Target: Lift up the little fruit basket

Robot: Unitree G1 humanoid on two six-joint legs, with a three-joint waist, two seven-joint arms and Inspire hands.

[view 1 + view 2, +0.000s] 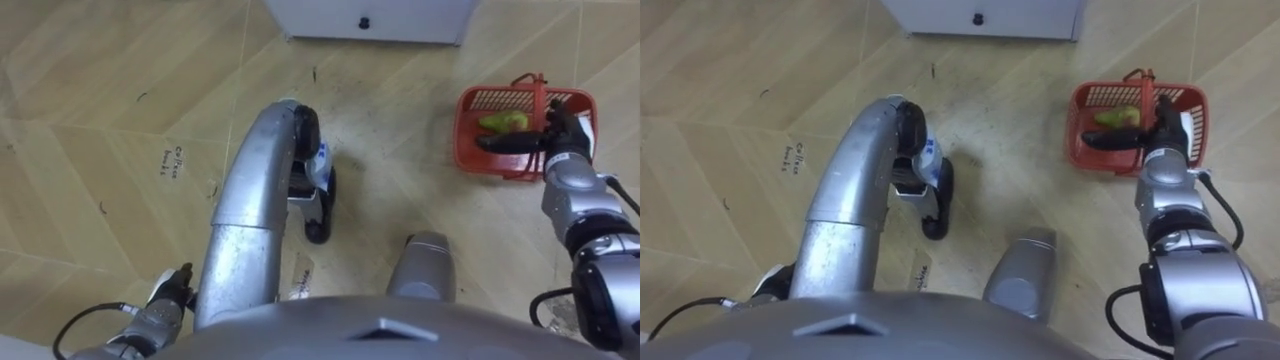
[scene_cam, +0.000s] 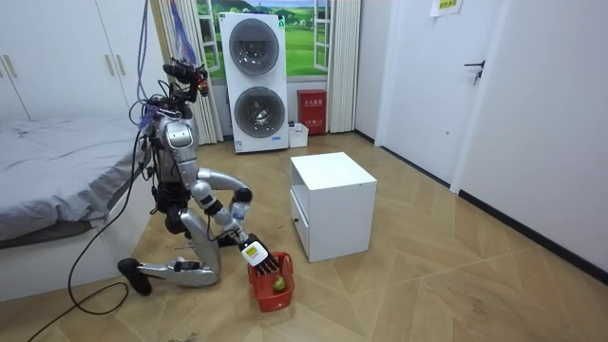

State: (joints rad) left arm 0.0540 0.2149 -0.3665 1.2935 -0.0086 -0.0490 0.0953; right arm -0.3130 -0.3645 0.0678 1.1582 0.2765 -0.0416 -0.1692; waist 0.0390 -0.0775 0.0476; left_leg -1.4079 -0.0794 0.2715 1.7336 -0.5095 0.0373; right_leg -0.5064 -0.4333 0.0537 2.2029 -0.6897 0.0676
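Wood floor [image 1: 120, 80], bedroom: bed [image 2: 47, 180] on the room view's left, stacked washers [image 2: 256, 81] at the back wall, white cabinet [image 2: 332, 204] mid-room. The robot knelt on the floor between bed and cabinet. The red basket [image 1: 470, 150] sat on the floor at its right, near the cabinet's front corner but not touching it. A green fruit [image 1: 503, 122] lay inside, and the handle [image 1: 541, 95] stood upright across the middle. The right robot hand [image 1: 562, 135] was over the basket at the handle, released: dark fingers [image 1: 505, 143] stretched straight across the basket, crossing the handle and lying just beside the fruit, not curled round anything. The left robot hand [image 1: 165, 300] hung low by the floor at the robot's left, well apart from the basket; couldn't tell its state. The cabinet's front with a dark knob [image 1: 364, 21] was just ahead of the robot.
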